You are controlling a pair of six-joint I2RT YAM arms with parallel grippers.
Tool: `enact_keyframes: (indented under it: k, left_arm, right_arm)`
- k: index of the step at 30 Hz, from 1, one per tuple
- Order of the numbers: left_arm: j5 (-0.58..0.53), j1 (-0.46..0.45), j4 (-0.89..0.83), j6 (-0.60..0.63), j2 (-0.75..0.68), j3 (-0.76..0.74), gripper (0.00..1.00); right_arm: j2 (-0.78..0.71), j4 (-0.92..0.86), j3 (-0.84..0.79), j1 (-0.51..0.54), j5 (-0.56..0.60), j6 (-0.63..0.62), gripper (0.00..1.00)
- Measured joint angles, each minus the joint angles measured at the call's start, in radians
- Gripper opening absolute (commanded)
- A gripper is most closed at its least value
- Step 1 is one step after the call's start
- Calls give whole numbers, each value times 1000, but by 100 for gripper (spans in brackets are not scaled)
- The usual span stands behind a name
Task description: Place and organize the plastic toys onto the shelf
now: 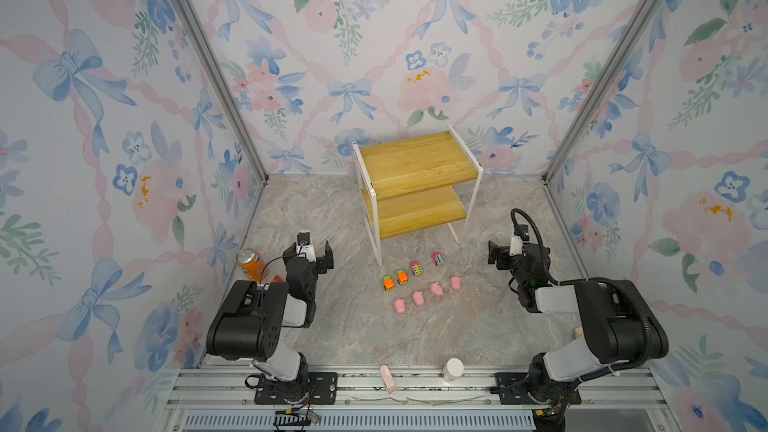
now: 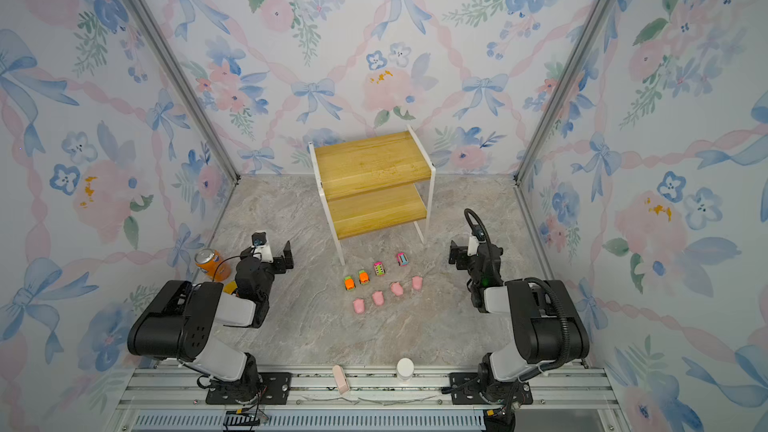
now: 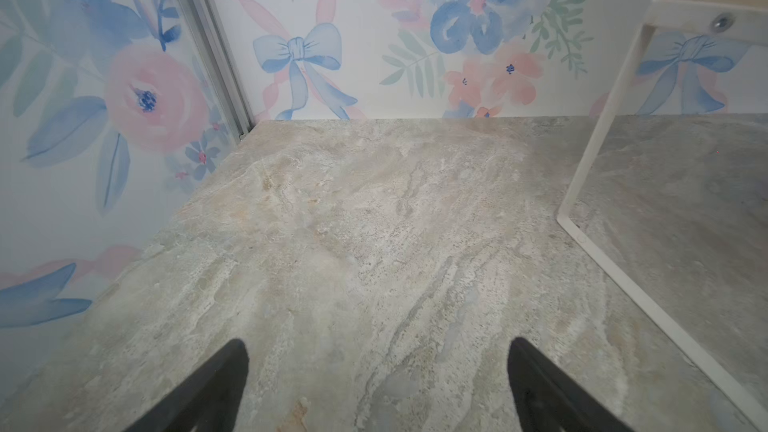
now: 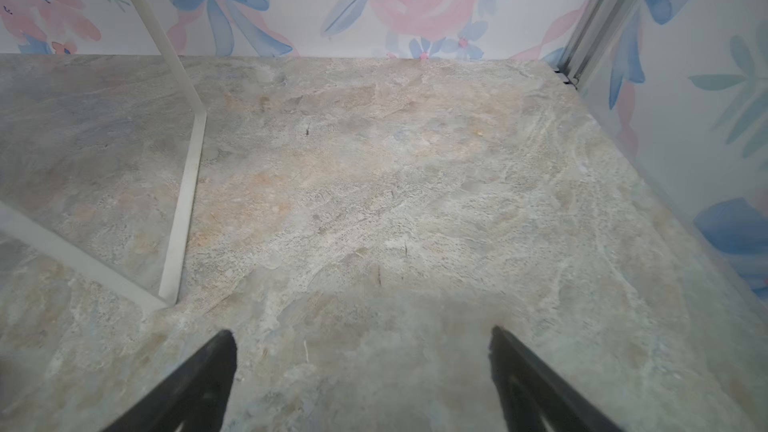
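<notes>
Near edge of the table point(image 1: 353, 338): a small pink block point(image 1: 388, 378) and a white bottle point(image 1: 453, 369) sit at the rail, well clear of the work and not part of it. Further in, right of centre, lie four pale-pink pigs point(image 1: 418, 297) in a slanted row, with four cars point(image 1: 401, 276) in a parallel row just behind: two orange-and-green on the left, two pink on the right. All eight are on the table, none touching another. The spacing looks deliberate, leaving room for the jaws to come down around one toy at a time. The left gripper point(image 3: 378, 347) hovers left of the rows and the right gripper point(image 4: 361, 334) right of them, both released with jaws spread wide and nothing between them. Each wrist view shows only bare table and a white frame leg. The symmetric stance suggests a ready pose; the first pick is not yet begun. An orange can point(image 1: 249, 263) stands at the left edge beside the left arm, a bump hazard if that arm swings out. Farthest back, short of the far edge, stands the shelf point(image 1: 417, 157), both boards bare and the lower one directly under the upper, so only the top tier can be reached from above.
</notes>
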Motion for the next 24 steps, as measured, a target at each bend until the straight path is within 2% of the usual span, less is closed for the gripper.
enact_keyframes:
  k: [24]
  left_arm:
    - [50,18,0,0,0,0,98]
  right_arm:
    - [0,0,0,0,1,0,97]
